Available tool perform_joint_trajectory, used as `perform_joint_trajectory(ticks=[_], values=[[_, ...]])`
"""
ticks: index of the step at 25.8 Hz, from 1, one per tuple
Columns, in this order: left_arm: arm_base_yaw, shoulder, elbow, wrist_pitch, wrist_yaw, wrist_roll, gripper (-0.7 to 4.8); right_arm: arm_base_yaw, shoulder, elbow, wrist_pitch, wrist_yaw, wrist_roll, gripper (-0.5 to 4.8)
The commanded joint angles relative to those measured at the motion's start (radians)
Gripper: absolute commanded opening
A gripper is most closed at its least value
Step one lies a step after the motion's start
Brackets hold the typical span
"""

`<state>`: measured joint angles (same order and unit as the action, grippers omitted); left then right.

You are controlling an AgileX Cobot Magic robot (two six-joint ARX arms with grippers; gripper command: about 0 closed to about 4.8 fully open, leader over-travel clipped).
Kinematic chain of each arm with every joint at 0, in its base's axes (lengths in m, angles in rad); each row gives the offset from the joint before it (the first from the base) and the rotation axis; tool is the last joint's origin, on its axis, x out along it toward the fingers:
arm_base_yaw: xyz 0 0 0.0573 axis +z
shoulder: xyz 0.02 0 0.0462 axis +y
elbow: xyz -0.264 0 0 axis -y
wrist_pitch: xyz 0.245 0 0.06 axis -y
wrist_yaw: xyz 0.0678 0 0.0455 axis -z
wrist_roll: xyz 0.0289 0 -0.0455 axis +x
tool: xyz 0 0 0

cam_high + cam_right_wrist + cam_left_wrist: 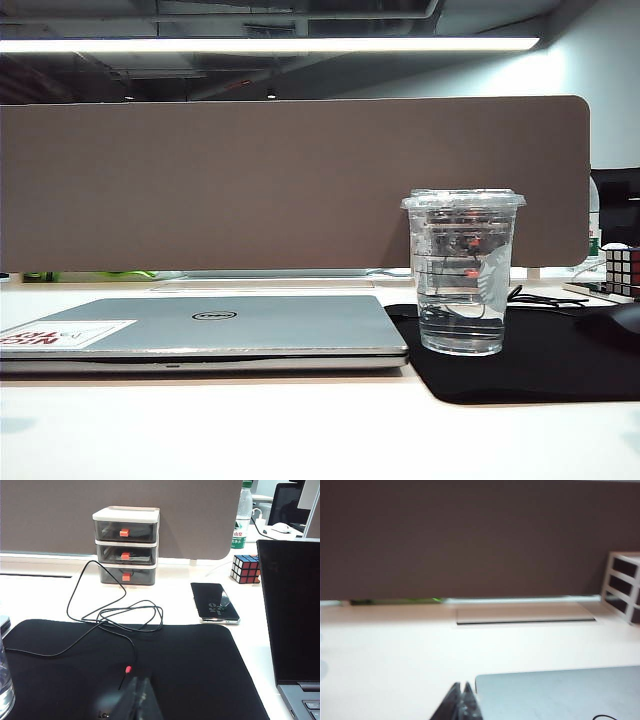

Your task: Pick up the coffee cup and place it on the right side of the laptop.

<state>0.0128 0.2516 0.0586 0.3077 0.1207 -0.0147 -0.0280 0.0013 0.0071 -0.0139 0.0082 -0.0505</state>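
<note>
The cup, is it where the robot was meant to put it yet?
Looks done: the coffee cup stands upright on the black mat, right of the closed laptop. In hand: nothing; left gripper shut and empty over the desk, right gripper over the mat. Left: nothing obvious.

From my remote seat, the closed laptop fills the left of the table, and the coffee cup stands just beside its right edge on the black desk mat. Bare table lies open in front of both. Behind the mat, a loose cable, a three-drawer organiser, a phone and a Rubik's cube crowd the way. A brown partition walls off the back.
</note>
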Motion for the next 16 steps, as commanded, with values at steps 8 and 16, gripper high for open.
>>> perform_joint_trajectory(ticks=[8,16], values=[[0.001,-0.196,-0.051,-0.188,-0.167,0.008,-0.05,0.0,-0.002,-0.006,0.019,0.005,-0.006,-0.01],[0.001,-0.243,-0.051,-0.248,-0.143,0.008,-0.05,0.0,-0.002,-0.006,0.019,0.005,-0.006,-0.01]])
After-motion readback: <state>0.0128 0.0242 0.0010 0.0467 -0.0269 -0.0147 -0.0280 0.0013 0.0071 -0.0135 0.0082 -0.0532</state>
